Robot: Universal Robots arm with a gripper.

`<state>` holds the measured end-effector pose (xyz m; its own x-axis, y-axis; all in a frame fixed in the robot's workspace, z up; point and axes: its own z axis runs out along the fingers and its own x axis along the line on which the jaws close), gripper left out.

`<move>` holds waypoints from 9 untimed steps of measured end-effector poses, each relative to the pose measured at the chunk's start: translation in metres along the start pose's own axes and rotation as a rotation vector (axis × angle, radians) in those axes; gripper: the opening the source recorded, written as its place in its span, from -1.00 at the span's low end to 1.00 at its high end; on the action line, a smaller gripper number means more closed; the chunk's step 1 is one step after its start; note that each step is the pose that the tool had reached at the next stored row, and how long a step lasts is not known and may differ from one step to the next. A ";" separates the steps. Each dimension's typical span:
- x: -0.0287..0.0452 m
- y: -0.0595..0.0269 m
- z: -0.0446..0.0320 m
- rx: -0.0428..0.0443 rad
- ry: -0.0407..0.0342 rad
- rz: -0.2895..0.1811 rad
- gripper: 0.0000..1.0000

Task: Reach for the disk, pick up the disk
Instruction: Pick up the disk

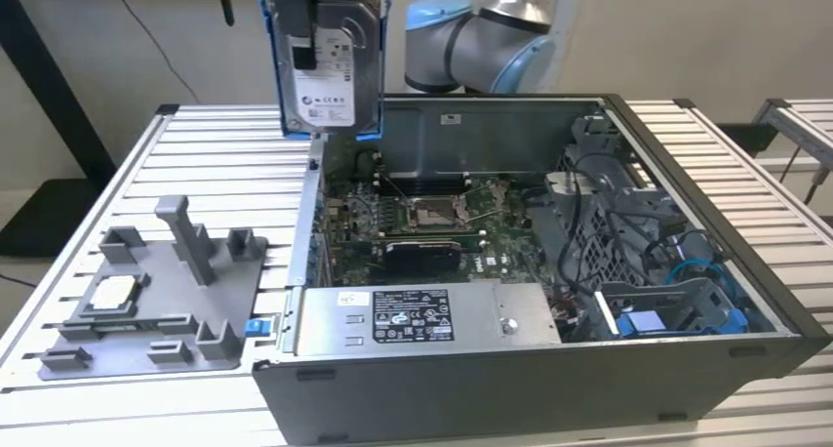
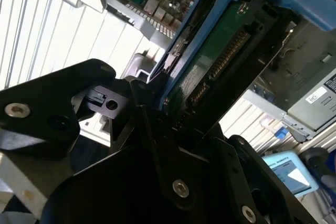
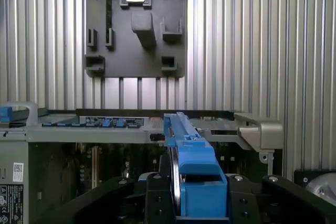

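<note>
The disk (image 1: 330, 71), a silver hard drive with a white label in a blue caddy, hangs upright in the air above the back left corner of the open computer case (image 1: 521, 369). My gripper (image 1: 302, 22) comes down from above and is shut on its upper end. In the first wrist view the caddy's blue edge (image 3: 191, 166) sits between my black fingers (image 3: 157, 198), over the case wall. The second wrist view has the disk's green circuit board (image 2: 220, 61) and blue frame clamped in my gripper (image 2: 157, 103).
The case stands on a slatted metal table (image 1: 156, 154), with motherboard (image 1: 430, 223), power supply (image 1: 416, 315) and cables inside. A grey fixture plate (image 1: 143, 310) holding a small silver chip (image 1: 115, 291) lies at the exterior view's left. The arm's base (image 1: 482, 47) is behind the case.
</note>
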<state>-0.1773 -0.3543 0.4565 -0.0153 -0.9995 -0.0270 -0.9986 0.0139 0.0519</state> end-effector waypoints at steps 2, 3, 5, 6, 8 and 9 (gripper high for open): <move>0.0000 -0.0091 -0.0005 -0.0008 0.0000 0.000 -1.00; 0.0000 -0.0136 -0.0007 -0.0012 0.0000 0.000 -1.00; -0.0001 -0.0229 -0.0012 -0.0016 0.0000 0.000 -1.00; -0.0001 -0.0271 -0.0014 -0.0018 0.0001 0.000 -1.00; -0.0001 -0.0363 -0.0019 -0.0020 0.0000 0.000 -1.00; -0.0001 -0.0410 -0.0021 -0.0020 0.0000 0.000 -1.00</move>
<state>-0.1362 -0.3549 0.4565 -0.0152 -0.9995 -0.0270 -0.9985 0.0138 0.0539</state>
